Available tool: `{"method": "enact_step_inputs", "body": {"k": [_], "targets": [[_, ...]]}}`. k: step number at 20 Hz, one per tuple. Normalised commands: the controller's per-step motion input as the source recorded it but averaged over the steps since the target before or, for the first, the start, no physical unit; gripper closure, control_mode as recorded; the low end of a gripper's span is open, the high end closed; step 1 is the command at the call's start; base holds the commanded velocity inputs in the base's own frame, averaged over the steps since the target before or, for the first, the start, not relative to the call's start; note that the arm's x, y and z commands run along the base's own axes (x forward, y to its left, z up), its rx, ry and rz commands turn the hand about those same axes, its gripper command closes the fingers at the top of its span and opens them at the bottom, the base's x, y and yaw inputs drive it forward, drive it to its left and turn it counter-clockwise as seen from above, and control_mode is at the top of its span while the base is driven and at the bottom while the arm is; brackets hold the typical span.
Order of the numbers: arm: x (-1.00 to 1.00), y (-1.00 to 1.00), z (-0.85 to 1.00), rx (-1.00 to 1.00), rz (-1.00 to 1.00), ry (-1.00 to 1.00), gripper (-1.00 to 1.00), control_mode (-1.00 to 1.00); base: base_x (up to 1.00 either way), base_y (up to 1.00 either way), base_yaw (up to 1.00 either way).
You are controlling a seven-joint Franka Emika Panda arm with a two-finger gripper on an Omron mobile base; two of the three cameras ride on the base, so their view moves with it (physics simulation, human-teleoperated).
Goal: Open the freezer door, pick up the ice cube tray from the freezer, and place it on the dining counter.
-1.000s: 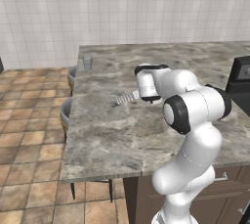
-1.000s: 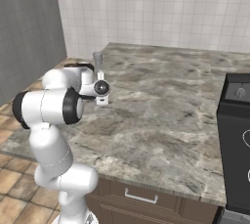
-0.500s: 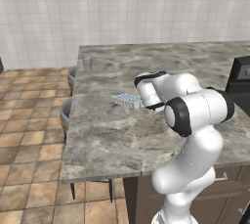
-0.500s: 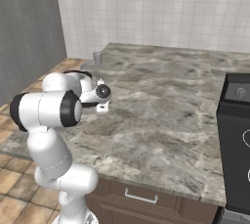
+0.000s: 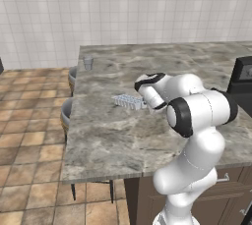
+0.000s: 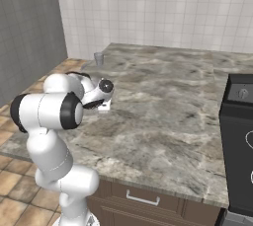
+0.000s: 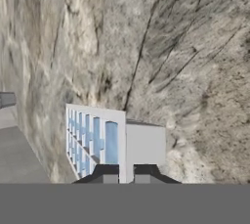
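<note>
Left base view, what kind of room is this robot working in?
Most likely a home kitchen: a marbled stone dining counter on a dark cabinet base, white tiled walls, and an ice cube tray on the stone.

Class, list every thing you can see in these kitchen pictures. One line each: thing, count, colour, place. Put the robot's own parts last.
ice cube tray: one, pale blue-white, low over the dining counter's left part, held at one edge.
dining counter: one, grey-beige marbled stone on a dark brown base.
glass: one, small, clear grey, upright near the counter's far left corner.
stools: two, grey seats, tucked along the counter's left edge.
black appliance: one, on the counter's right side.
floor: brown tiles, left of the counter.
wall: white tiles, behind the counter.
arm: one, white with dark joints.
claw: one, dark tips, shut on the tray's edge.
</note>
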Motion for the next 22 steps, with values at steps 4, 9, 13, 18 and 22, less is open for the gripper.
{"method": "enact_step_inputs", "body": {"k": [4,9,13,18,22], "targets": [[0.00,0.00,0.00,0.00,0.00,0.00,1.00,-1.00,0.00,0.00,0.00],[0.00,0.00,0.00,0.00,0.00,0.00,-1.00,-1.00,0.00,0.00,0.00],[0.00,0.00,0.00,0.00,0.00,0.00,-1.00,-1.00,0.00,0.00,0.00],[0.06,-0.04,0.03,0.00,0.00,0.02,-1.00,-1.00,0.00,0.00,0.00],[0.02,-0.13,0.23,0.00,0.06,0.05,-1.00,-1.00,0.00,0.00,0.00]]}}
